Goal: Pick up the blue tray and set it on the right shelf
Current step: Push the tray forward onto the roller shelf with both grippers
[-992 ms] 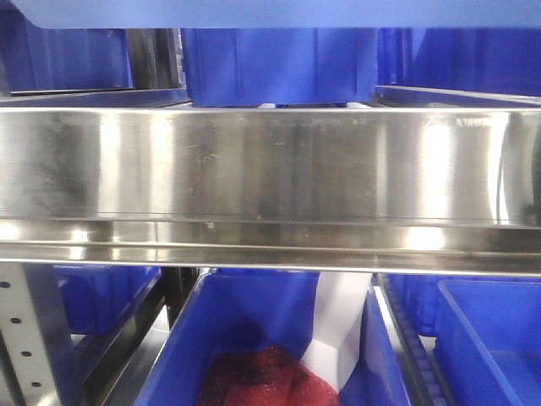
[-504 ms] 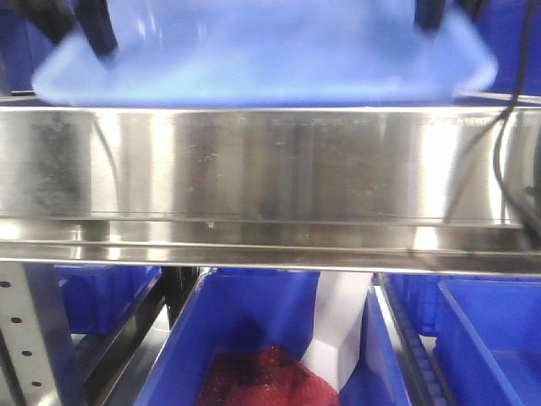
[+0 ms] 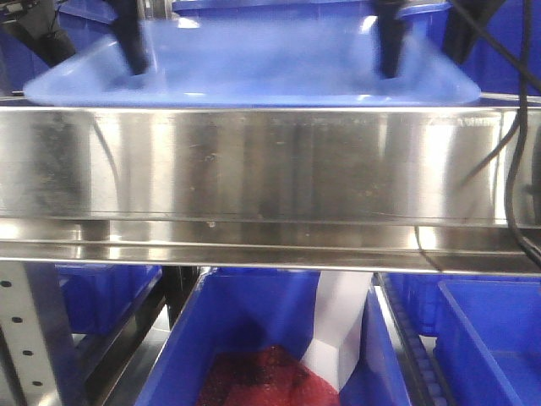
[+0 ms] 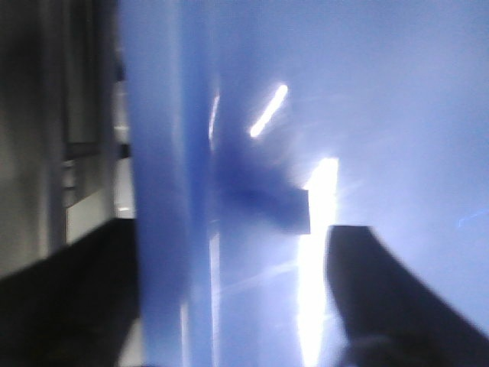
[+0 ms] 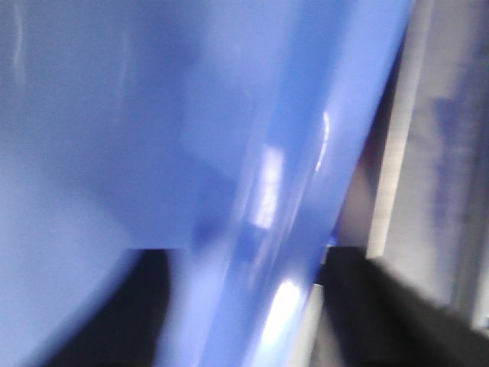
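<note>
The blue tray [image 3: 254, 68] is level just above and behind the tall steel front lip of the right shelf [image 3: 270, 169]; I cannot tell whether it rests on the shelf. My left gripper [image 3: 93, 61] is shut on the tray's left rim, one black finger [image 3: 131, 42] inside the tray. My right gripper [image 3: 423, 63] is shut on the right rim, one finger [image 3: 389, 46] inside. The blurred left wrist view shows the gripper [image 4: 233, 306] astride the tray wall [image 4: 397, 115]. The blurred right wrist view shows the gripper [image 5: 244, 306] astride the tray wall [image 5: 114, 115].
Deep dark-blue bins [image 3: 499, 51] stand behind the tray on the shelf. Below the shelf are more dark-blue bins [image 3: 254, 338], one with red material [image 3: 262, 376] and a white sheet [image 3: 342, 321]. A perforated upright [image 3: 25, 338] stands lower left. Black cables [image 3: 514, 169] hang at right.
The tray, first only an edge at the top of the view, has come down with both grippers to just above the shelf's front lip and levelled out.
</note>
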